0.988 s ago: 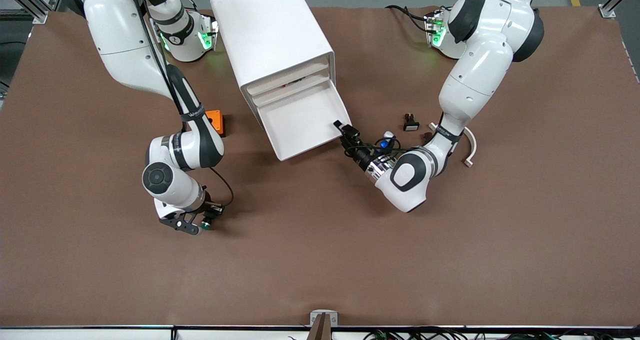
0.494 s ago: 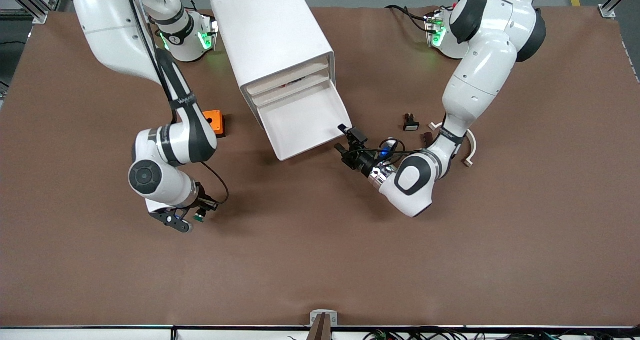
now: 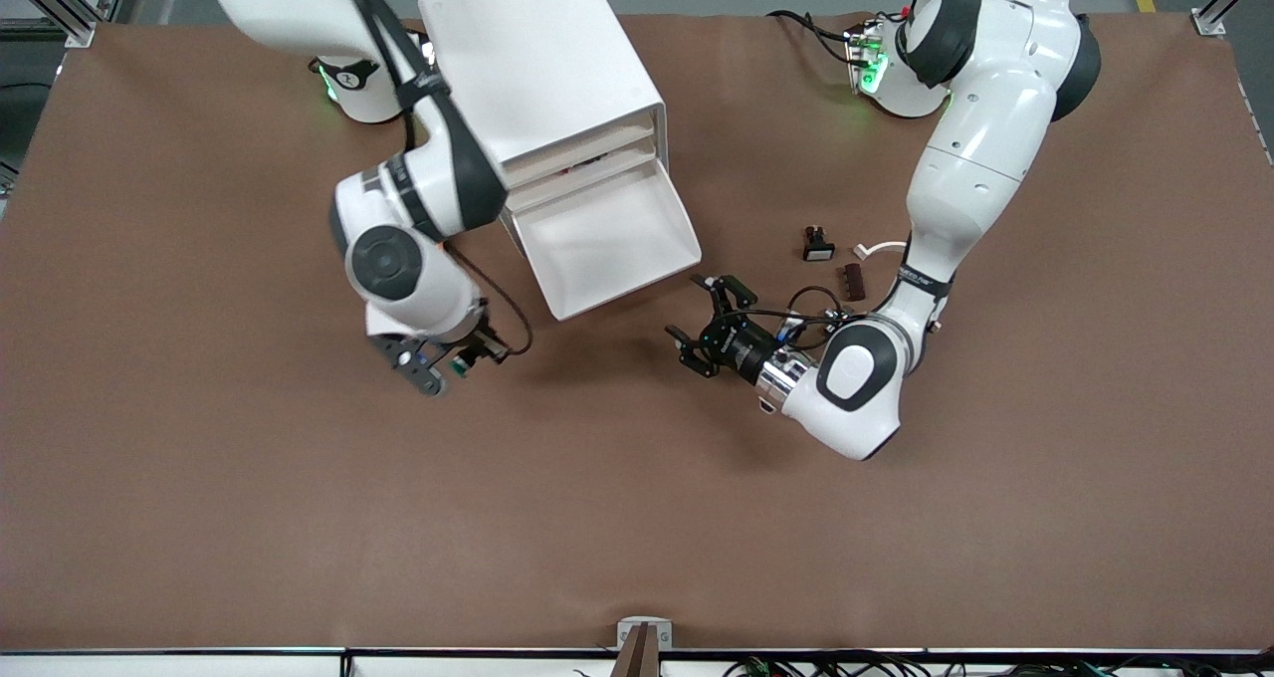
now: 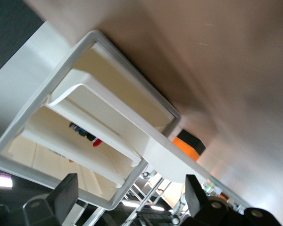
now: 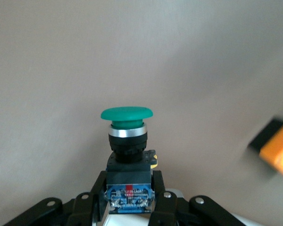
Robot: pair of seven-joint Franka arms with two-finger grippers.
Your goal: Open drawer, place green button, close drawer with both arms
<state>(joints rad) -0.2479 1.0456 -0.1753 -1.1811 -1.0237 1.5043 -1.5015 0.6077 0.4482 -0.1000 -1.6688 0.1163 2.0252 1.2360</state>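
The button, with a green cap (image 5: 126, 114) and a black-and-blue body, is held in my right gripper (image 5: 128, 200), whose fingers are shut on the body. In the front view my right gripper (image 3: 446, 363) holds the button (image 3: 461, 366) above the table, beside the front corner of the open bottom drawer (image 3: 607, 244) of the white cabinet (image 3: 542, 70). My left gripper (image 3: 709, 315) is open and empty, just off the drawer's other front corner. The left wrist view looks past its open fingers (image 4: 66, 197) at the cabinet (image 4: 19, 94).
A black button with a white face (image 3: 818, 247), a small dark brown piece (image 3: 853, 281) and a white hook (image 3: 881, 249) lie toward the left arm's end. The orange box shows in the left wrist view (image 4: 186, 146) and right wrist view (image 5: 279, 153); the right arm hides it in the front view.
My right arm has lifted the button and carried it toward the drawer. My left gripper has drawn away from the drawer's front corner, turned and opened wide. The drawer stays open.
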